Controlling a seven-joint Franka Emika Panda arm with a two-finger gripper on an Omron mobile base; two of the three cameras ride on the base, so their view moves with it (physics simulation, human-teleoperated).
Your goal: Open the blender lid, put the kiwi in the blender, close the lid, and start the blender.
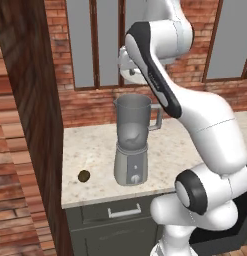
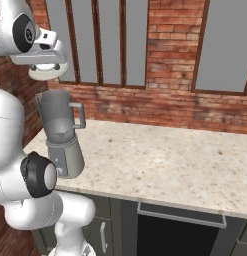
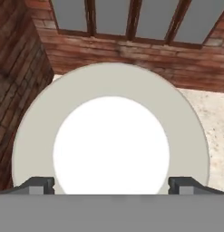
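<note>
Already the blender lid is off the jar, sitting under the gripper at the upper left of the right base frame, above the open blender. The jaws stand wide at the disc's edges; they grip it. Next, I judge, the lid needs setting down on the desk, then reaching for the kiwi, lower left of the blender in the left base frame, a small dark oval.

White glossy arm, rounded tube segments, dark grey/black joint caps and a long black strip along the forearm link. Light-grey hand block above the jaws. Gripper: two small dark grey fingertips, squared, blocky ends.
</note>
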